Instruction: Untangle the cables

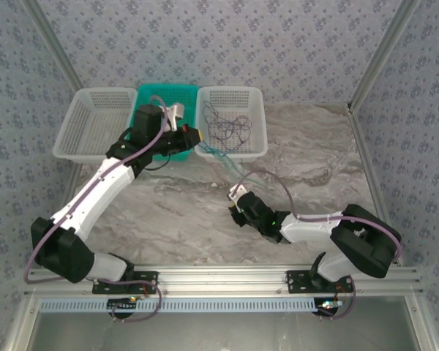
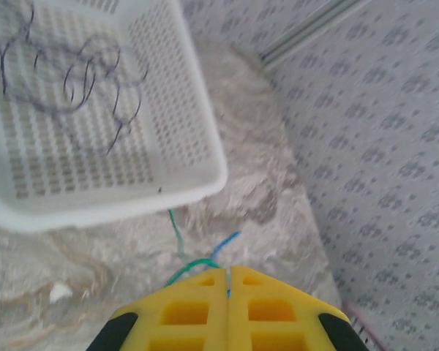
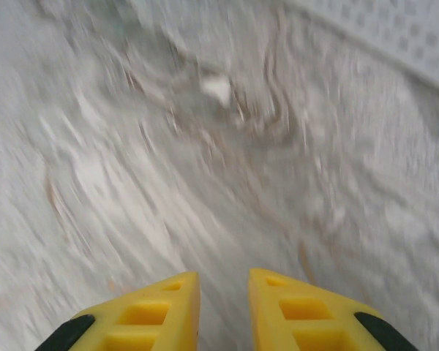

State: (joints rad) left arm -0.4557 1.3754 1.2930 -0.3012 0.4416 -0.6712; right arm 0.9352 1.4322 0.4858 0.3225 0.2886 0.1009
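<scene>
Yellow plastic fingers of the left hand are pressed together at their tips, pinching the hair-thin green and blue wires, which leave the seam and curl forward toward the near rim of the white perforated plastic basket on the right. From above, that left hand sits at the corner between the teal plastic basket and the white one, and the two faint strands trail from it in a diagonal across the grey marbled surface, far-left to near-right, pointing toward the right hand. The right hand hovers low over that surface with its fingers apart and nothing between them, so it looks the nearer one to the loose ends, which lie just beyond and to the right of its fingertips; whether they reach it I cannot tell. A loose tangle of dark purple-grey wires lies inside the white basket, apart from the held pair and closer to the left hand. Bare surface between the two arms gives open room to draw the strands out along their diagonal; the basket's near wall is the one edge that could snag them.
</scene>
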